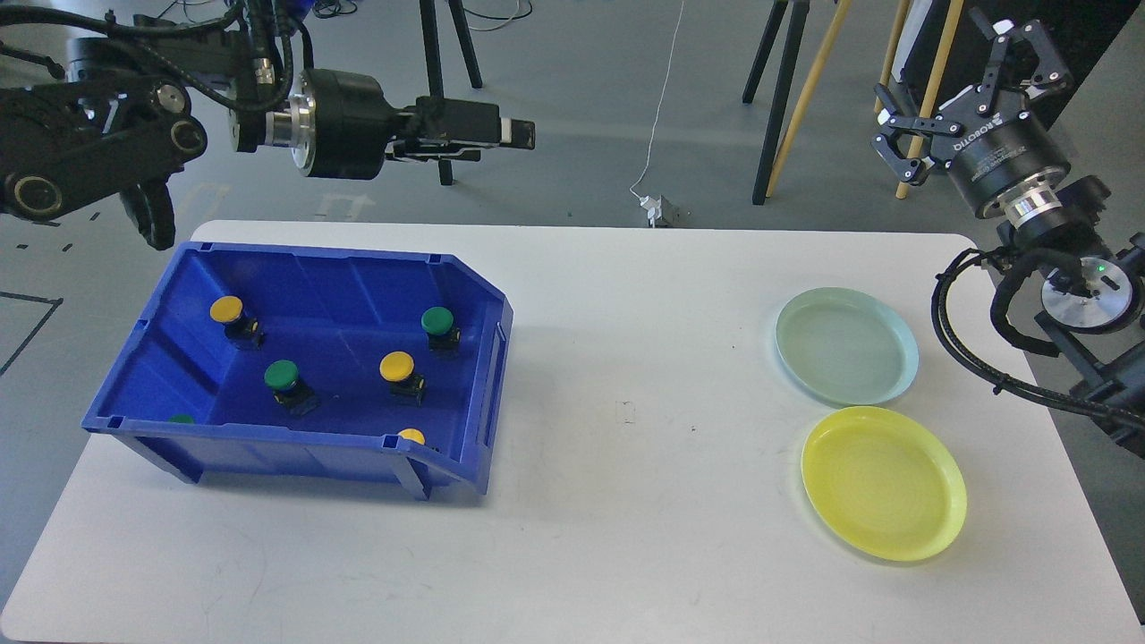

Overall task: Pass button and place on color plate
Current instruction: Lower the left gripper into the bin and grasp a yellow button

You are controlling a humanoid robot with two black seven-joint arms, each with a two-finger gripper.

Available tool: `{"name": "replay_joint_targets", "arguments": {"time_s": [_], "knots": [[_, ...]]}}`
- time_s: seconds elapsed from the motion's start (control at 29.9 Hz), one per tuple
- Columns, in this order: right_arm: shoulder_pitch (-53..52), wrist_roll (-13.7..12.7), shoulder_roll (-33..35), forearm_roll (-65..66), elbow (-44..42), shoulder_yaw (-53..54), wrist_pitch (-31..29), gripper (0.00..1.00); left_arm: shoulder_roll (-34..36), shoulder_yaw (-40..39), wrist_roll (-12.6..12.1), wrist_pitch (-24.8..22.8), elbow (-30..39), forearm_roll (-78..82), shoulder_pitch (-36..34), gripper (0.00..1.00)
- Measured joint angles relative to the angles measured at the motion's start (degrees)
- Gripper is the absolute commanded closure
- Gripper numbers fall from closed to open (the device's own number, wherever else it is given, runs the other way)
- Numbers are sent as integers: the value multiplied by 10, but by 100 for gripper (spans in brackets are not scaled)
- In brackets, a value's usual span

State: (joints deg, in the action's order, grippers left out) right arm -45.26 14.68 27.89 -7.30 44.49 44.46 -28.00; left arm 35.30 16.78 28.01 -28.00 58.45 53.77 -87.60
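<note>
A blue bin (497,358) stands on the left of the white table. It holds three yellow buttons (226,309), (396,365), (411,436) and three green buttons (437,319), (281,376), (182,419); two at the front wall are partly hidden. A pale green plate (847,346) and a yellow plate (884,483) lie empty at the right. My left gripper (519,134) is high behind the bin, pointing right and seen edge-on, holding nothing that I can see. My right gripper (962,80) is open and empty, high behind the plates.
Tripod legs (780,89) and wooden poles (926,89) stand on the floor behind the table. A cable and plug box (660,210) lie by the far edge. The table (626,465) is bare white between bin and plates.
</note>
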Motion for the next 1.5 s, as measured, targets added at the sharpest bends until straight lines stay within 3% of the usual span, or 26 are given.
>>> {"name": "replay_joint_targets", "arguments": {"time_s": [0.27, 0.47, 0.74, 1.17, 1.34, 1.5], "knots": [[6, 0, 1, 0, -1, 19, 0, 0, -30, 75, 0, 23, 8, 260, 7, 0], [8, 0, 5, 1, -10, 27, 0, 0, -34, 101, 0, 55, 3, 280, 50, 0], [9, 0, 13, 1, -13, 28, 0, 0, -40, 102, 0, 58, -47, 315, 124, 0], [17, 0, 24, 0, -16, 28, 0, 0, -94, 100, 0, 59, -126, 317, 170, 2], [19, 0, 24, 0, -17, 28, 0, 0, -104, 95, 0, 60, -150, 316, 190, 7], [25, 0, 24, 0, -17, 28, 0, 0, -105, 96, 0, 60, -154, 317, 194, 27]]}}
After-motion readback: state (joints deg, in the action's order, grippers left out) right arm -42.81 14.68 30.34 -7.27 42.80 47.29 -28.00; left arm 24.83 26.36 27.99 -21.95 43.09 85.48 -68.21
